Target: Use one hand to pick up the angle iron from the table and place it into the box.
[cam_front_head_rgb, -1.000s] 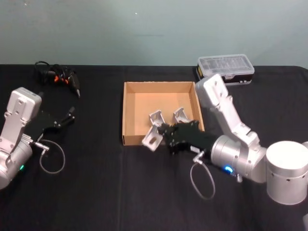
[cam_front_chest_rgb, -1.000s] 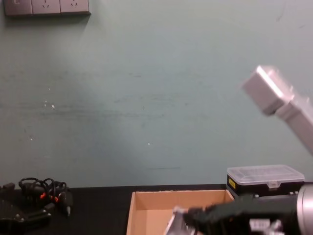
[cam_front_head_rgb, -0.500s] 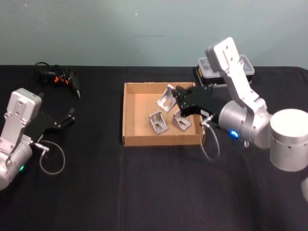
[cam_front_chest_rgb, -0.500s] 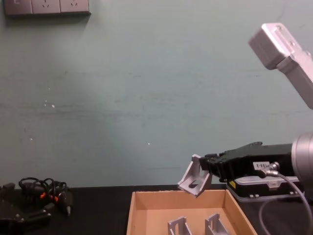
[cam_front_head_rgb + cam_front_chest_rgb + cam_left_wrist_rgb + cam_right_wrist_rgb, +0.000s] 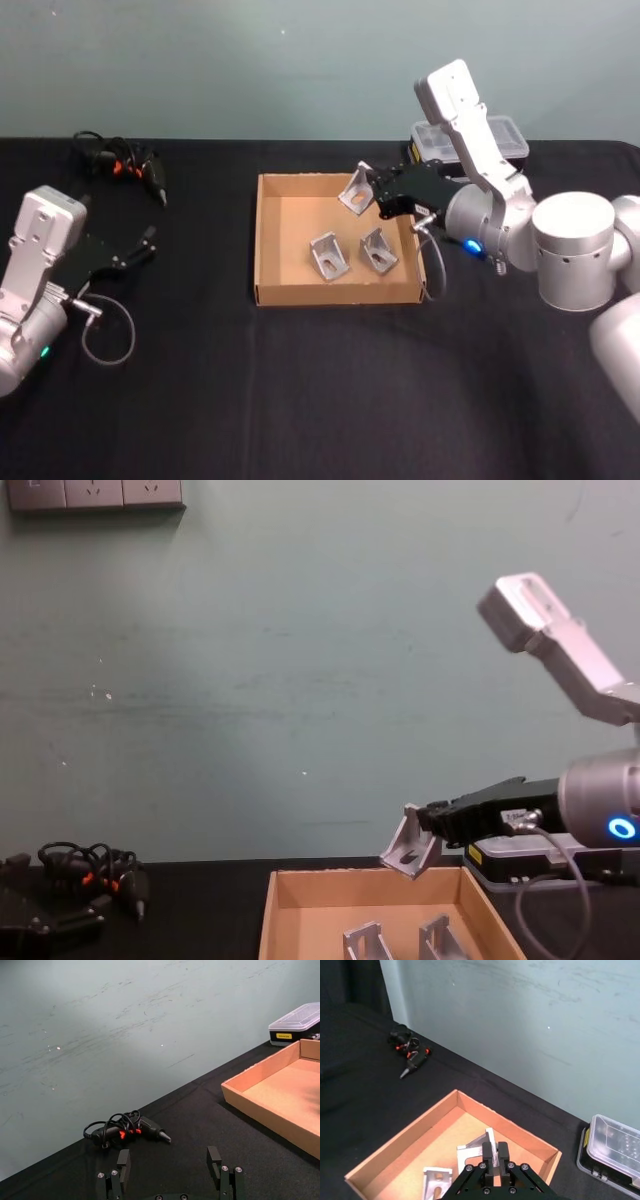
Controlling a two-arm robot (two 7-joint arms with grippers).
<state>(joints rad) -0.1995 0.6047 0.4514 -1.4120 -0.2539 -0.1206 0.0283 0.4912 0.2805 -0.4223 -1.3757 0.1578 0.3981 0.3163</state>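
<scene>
While it hangs above the far right corner of the cardboard box [image 5: 268,240], the right gripper [image 5: 374,193] has its claw closed tight on one flange of an angle iron [image 5: 356,190], which rides clear of the box floor, tilted, just inside the far wall. Two more angle irons [image 5: 328,255] lie on the box floor near its front wall, a little apart from each other. From its cast grey look, the bracket is judged to be rigid metal, fairly light for its bulk and smooth-faced, so it could slip or swing in a pinch; gripping a flat flange near the bend, as seen in the right wrist view, seems the soundest hold. Above the table [image 5: 300,400] near its left edge, the left gripper [image 5: 170,1180] hangs parked with its fingers spread and nothing between them. A clear-lidded parts case [image 5: 470,140] rests at the far right, a corded tool [image 5: 125,160] at the far left.
</scene>
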